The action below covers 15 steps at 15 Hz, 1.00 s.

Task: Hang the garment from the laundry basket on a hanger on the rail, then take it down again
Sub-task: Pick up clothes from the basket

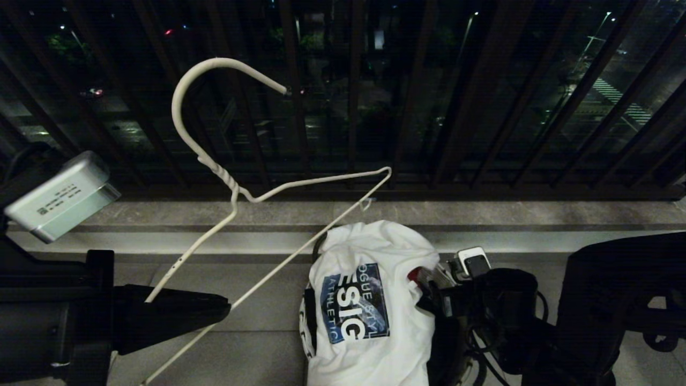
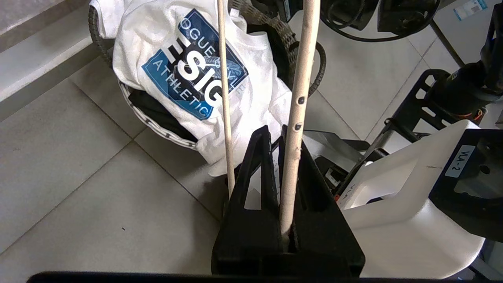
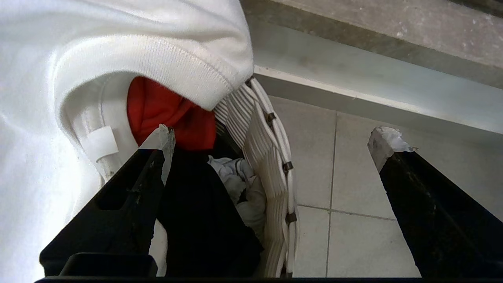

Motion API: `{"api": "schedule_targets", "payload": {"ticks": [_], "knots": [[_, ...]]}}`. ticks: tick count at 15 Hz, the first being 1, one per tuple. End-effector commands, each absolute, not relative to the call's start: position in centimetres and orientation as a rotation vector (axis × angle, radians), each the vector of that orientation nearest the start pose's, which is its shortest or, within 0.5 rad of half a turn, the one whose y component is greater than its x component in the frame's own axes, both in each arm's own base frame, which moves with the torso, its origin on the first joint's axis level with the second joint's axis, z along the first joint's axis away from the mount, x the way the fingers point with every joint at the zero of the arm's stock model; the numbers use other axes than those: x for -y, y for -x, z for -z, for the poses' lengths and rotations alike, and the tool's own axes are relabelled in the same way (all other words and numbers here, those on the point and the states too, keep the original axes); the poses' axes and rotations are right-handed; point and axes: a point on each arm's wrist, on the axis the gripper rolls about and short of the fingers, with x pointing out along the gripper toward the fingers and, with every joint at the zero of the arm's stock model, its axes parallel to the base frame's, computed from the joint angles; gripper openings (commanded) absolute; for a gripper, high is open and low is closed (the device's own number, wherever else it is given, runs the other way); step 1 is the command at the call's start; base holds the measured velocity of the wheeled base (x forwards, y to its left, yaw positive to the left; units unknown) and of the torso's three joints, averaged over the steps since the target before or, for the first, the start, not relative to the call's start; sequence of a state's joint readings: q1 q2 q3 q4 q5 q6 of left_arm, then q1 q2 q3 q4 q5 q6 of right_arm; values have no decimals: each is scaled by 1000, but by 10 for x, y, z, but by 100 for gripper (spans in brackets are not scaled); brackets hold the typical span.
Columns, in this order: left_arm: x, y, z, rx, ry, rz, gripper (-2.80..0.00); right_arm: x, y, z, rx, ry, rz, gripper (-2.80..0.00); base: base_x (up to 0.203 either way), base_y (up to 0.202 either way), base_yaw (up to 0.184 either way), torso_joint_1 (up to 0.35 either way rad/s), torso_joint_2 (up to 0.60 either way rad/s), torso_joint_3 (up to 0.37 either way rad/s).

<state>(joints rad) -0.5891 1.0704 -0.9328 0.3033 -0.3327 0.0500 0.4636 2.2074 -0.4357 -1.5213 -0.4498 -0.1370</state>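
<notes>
The white wire hanger slants up in front of the dark railing, its hook topmost. My left gripper is shut on one of its lower wires, at the lower left of the head view. The garment, a white T-shirt with a blue lettered print, is heaped over the laundry basket on the floor. My right gripper is open right at the basket's rim: one finger lies inside by the T-shirt's collar, the other outside over the tiles. No clothes rail is in view.
A red cloth and a black garment lie in the basket under the T-shirt. A stone ledge and the balcony railing stand just behind. My own white base is close beside the basket.
</notes>
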Motion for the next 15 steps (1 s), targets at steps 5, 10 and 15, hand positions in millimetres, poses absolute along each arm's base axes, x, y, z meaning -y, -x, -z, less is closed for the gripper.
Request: {"api": "schedule_targets", "payload": {"ticks": [5, 10, 15], "knots": [[80, -106, -270, -437, -105, 919, -280, -143, -307, -28, -168, 251, -27, 0, 0, 0, 0, 0, 0, 0], [80, -107, -269, -442, -106, 919, -280, -149, -319, -27, -139, 276, -29, 0, 0, 0, 0, 0, 0, 0], [81, -108, -268, -447, -106, 919, -280, -156, -333, -42, -61, 242, -22, 0, 0, 0, 0, 0, 0, 0]]}}
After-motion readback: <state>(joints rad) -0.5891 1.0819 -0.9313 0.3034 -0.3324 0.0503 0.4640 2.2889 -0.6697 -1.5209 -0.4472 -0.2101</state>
